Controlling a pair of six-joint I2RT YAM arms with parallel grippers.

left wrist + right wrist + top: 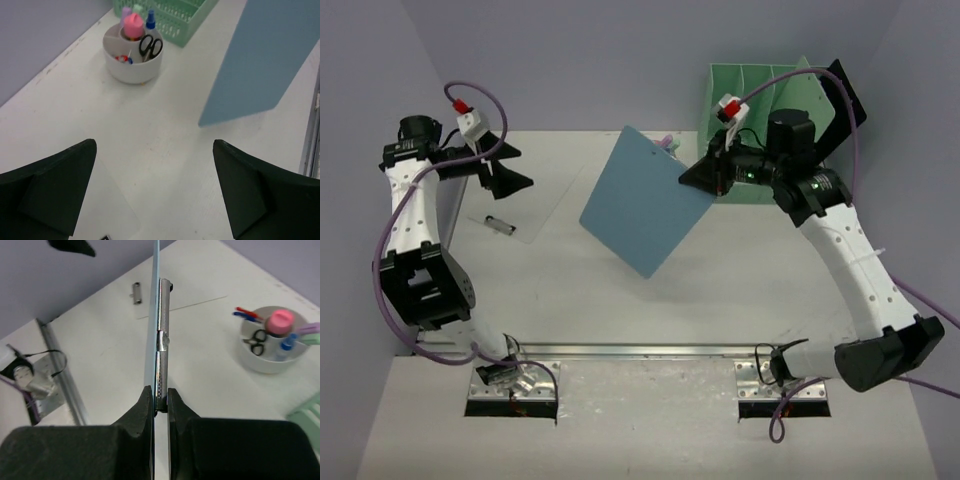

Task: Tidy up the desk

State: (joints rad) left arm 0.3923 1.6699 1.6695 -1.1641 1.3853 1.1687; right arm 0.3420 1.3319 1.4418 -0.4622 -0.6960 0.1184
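Note:
A light blue clipboard [645,205] hangs tilted above the middle of the off-white desk [740,290]. My right gripper [705,178] is shut on its metal clip [164,340] at the board's right edge; in the right wrist view the board [155,315] shows edge-on between the jaws of the right gripper [159,392]. My left gripper [512,167] stands open at the far left, with nothing between its fingers. In the left wrist view the left gripper [155,150] hovers over the desk just beyond a clear clipboard [107,210].
The clear clipboard [515,215] lies flat at the left. A mint-green file rack [750,90] stands at the back right. Beside it sits a white round caddy [132,60] holding scissors, pens and bottles. A metal rail [640,350] runs along the near edge.

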